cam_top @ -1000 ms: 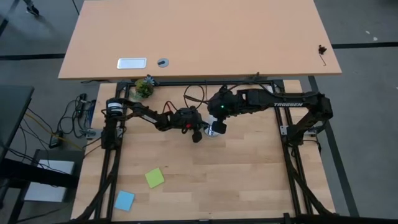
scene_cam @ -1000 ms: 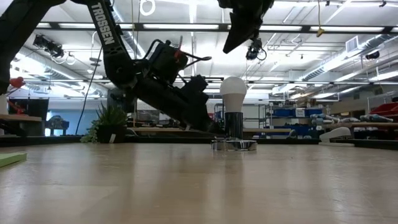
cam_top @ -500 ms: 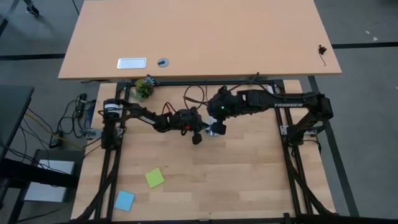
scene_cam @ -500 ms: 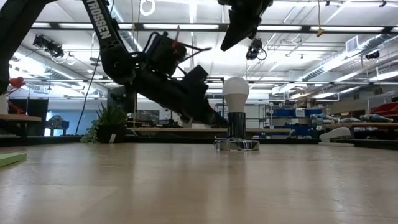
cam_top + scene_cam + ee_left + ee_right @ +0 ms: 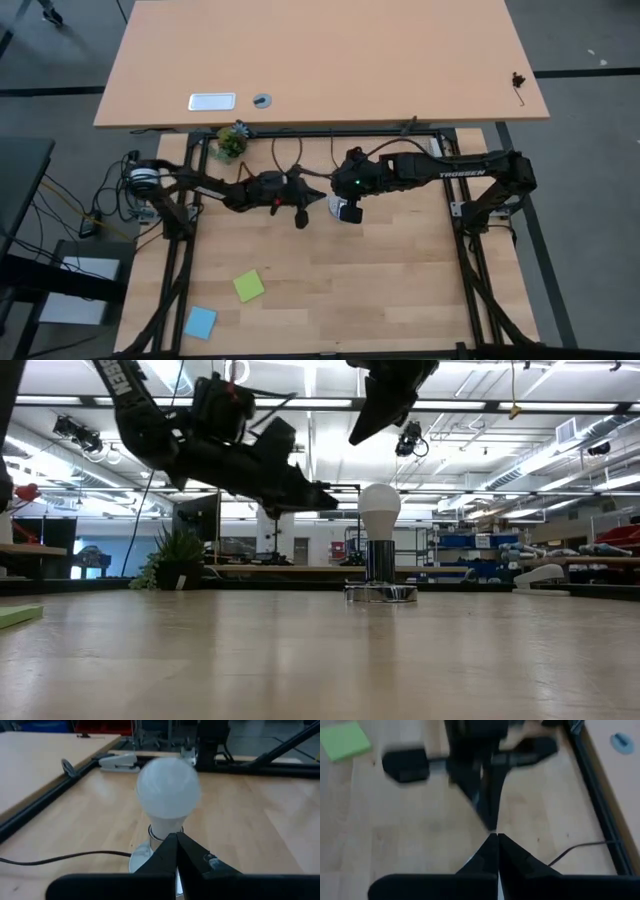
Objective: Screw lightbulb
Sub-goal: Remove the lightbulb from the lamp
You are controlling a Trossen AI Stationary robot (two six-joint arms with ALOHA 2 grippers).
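While both arms hang off the table:
lightbulb (image 5: pixel 379 515): upright in round silver socket (image 5: pixel 379 593), mid-table, touched by nothing
left gripper (image 5: pixel 176 838): fingers together, empty, raised just beside the bulb, pointing at it
right gripper (image 5: pixel 496 836): fingers together, empty, above the bulb
sticky notes: green (image 5: pixel 249 286), blue (image 5: pixel 200 322), near front-left corner
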